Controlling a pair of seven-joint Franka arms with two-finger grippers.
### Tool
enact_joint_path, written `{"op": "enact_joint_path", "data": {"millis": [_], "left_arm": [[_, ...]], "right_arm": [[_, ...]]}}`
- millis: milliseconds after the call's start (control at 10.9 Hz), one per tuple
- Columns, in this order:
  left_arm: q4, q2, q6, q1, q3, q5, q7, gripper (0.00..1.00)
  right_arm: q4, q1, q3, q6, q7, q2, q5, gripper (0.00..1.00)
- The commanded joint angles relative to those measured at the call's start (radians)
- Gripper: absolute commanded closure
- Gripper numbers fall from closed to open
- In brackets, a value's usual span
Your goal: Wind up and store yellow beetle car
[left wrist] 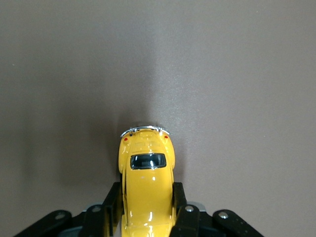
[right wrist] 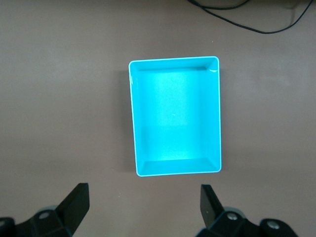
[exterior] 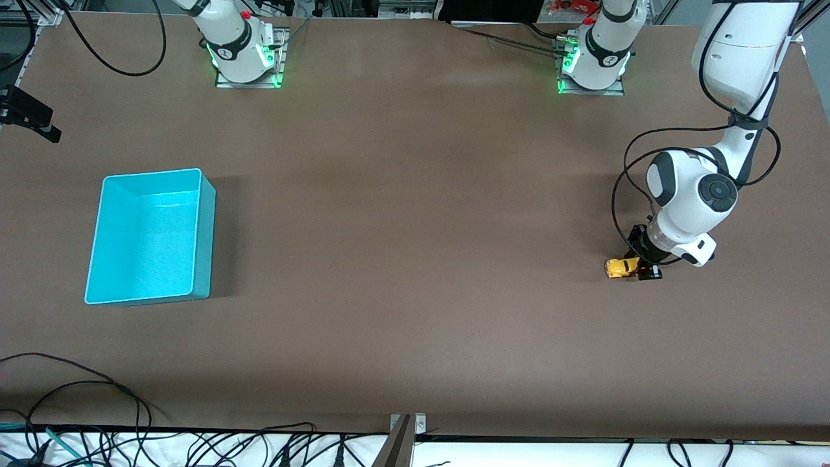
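Yellow beetle car [exterior: 621,267] sits on the desk [exterior: 415,259] toward the left arm's end, well apart from the turquoise bin [exterior: 206,233] at the right arm's end. Left end effector [exterior: 642,269] is clamped on the car's flanks, fingers [left wrist: 112,205] pressing both sides of the body; wheels appear down on the desk, which suits a pull-back to wind the spring. Left arm folds down steeply from its base, wrist low over the car. Right end effector [right wrist: 143,202] waits high above the empty bin, fingers spread wide, nothing held.
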Motion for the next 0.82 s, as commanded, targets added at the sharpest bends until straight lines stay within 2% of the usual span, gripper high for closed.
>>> {"op": "enact_joint_path", "data": {"millis": [0,458,732], "left_arm": [[0.016,0.014,0.002,-0.009,0.006,-0.009,-0.003,1.00],[0.017,-0.005,0.001,-0.095,-0.006,-0.009,-0.003,1.00],[0.016,0.000,-0.001,-0.106,-0.057,-0.009,-0.009,1.00]], "right_arm": [[0.027,-0.001,0.000,-0.017,0.004,0.010,-0.001,0.00],[0.027,-0.001,0.000,-0.018,0.004,0.010,-0.001,0.00],[0.027,-0.001,0.000,-0.018,0.004,0.010,-0.001,0.00]]}}
